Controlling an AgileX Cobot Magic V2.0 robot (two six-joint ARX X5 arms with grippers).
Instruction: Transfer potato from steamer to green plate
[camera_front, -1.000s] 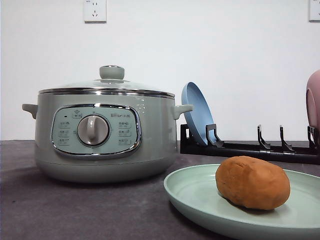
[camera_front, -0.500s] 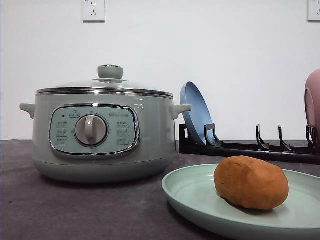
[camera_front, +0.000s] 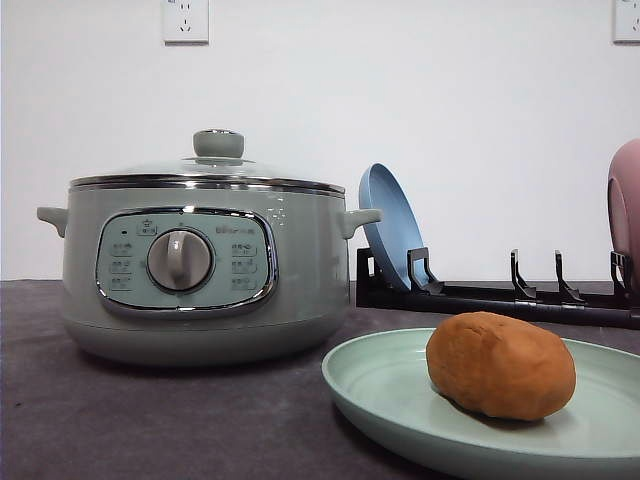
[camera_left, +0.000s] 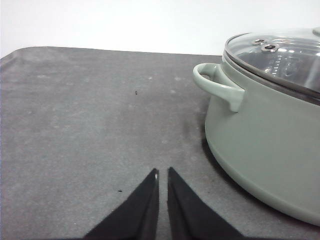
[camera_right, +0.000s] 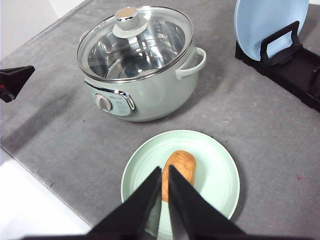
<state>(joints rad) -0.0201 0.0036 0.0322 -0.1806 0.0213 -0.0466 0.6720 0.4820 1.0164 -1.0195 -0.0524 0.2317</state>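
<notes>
The potato (camera_front: 500, 365) is seen lying on its side on the green plate (camera_front: 385, 385), toward the plate's middle, with nothing gripping it. The steamer (camera_front: 200, 265) is set close beside the plate on the grey table (camera_front: 150, 420), and its glass lid (camera_right: 137, 42) is seated on the rim; through the glass, bare metal is seen and no food can be made out inside. The transfer is therefore judged to be done, with the lid already put back, and little is thought to be left beyond the arms being drawn clear.

The right gripper (camera_right: 164, 172) is held high above the plate, its fingers brought together with only a thin slit between them and nothing caught there. The left gripper (camera_left: 162, 174) is held low over bare table beside the steamer's side handle (camera_left: 217, 87), its fingers likewise closed up and empty. A blue plate (camera_front: 392, 240) is stood upright in a black rack (camera_front: 500, 298) behind the green one, untouched.
</notes>
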